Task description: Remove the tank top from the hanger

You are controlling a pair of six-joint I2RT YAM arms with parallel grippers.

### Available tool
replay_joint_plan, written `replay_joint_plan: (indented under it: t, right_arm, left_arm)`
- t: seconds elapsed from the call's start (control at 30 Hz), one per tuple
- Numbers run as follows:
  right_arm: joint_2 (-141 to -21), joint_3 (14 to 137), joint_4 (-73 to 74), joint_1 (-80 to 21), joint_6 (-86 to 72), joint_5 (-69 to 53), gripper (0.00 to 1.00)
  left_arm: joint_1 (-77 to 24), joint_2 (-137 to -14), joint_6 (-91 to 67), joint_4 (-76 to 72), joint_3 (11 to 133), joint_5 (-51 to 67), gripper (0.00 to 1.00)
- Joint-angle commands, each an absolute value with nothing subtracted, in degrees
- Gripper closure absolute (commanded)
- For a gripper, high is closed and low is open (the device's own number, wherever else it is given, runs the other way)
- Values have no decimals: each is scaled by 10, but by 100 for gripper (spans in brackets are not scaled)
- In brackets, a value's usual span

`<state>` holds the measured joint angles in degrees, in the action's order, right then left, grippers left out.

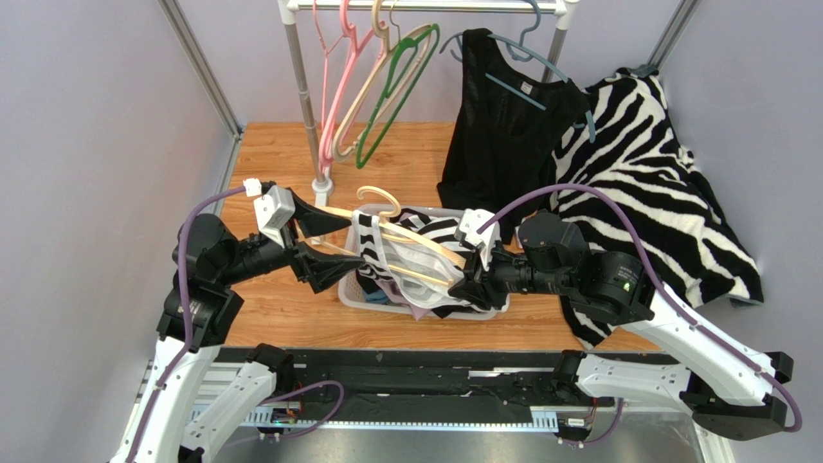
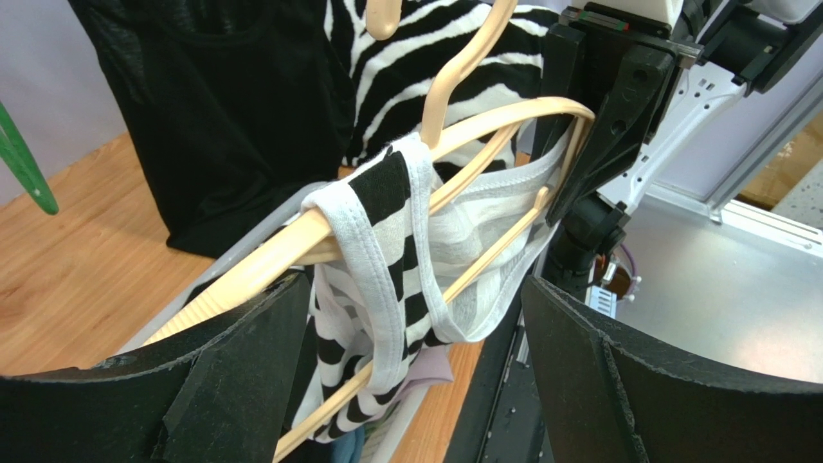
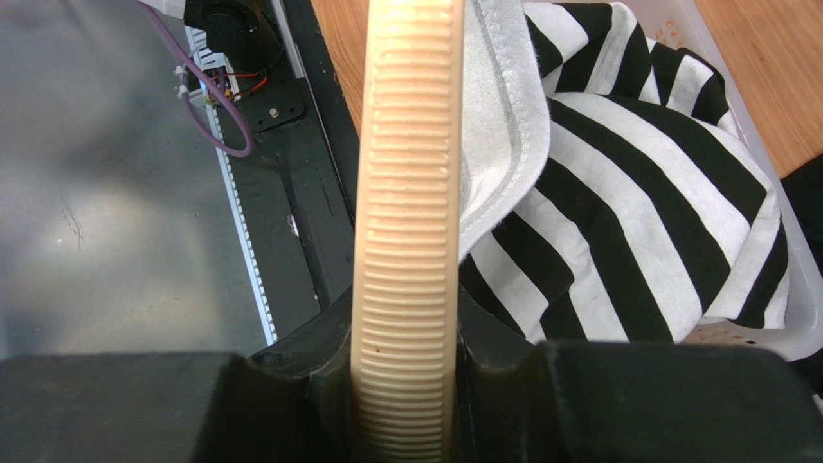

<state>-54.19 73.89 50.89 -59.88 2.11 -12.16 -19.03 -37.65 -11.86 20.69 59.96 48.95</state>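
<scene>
Removal unfinished: striped black-and-white fabric tank top (image 2: 382, 193) drapes cream ribbed hanger (image 3: 406, 193), right gripper (image 3: 406, 386) clamping its bar, left gripper (image 2: 415, 367) gaping open at nine o'clock.

- We find bare worktop (image 1: 280, 169) left of the basket (image 1: 353, 295), open back to the rack post (image 1: 306, 106).
- Between the left claw's (image 1: 333, 243) spread jaws lie the hanger (image 1: 411, 246) arm and a tank top (image 1: 370, 253) strap (hugging one finger, with room beside the other).
- The right claw (image 1: 467, 282) clamps the hanger's other end, so we count that side blocked.
- A black top (image 1: 493, 135) and a zebra garment (image 1: 657, 183) close off the back right.
</scene>
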Motion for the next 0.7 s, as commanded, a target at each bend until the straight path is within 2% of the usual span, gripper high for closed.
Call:
replay_joint_plan:
  t: [0.0,0.07,0.27,0.37,0.4,0.5,0.67]
  right_arm:
    - [-541,746,450,-607,11,-133,100]
    - [-545,750,451,-609,10,-133,100]
    - [-552,761,455,-613,9,-130,100]
    - [-554,761,454,-614,8,-129,100]
    - [-555,761,454,-614,7,-130,100]
    - [-557,764,454,-615,6,-127,100]
    - [-555,765,459,-615,4,-126,100]
  left_arm:
    - [-189,-387,-139,161,585,486,11]
    - [-189,-388,-144,155,577,488,13]
    - [-189,-388,-152,135,568,483,28]
    - [-189,-388,-160,124,568,484,43]
    - [-189,-389,-160,124,568,484,56]
    - [-188,-388,-160,124,563,484,71]
    - [-187,-380,-170,117,549,485,76]
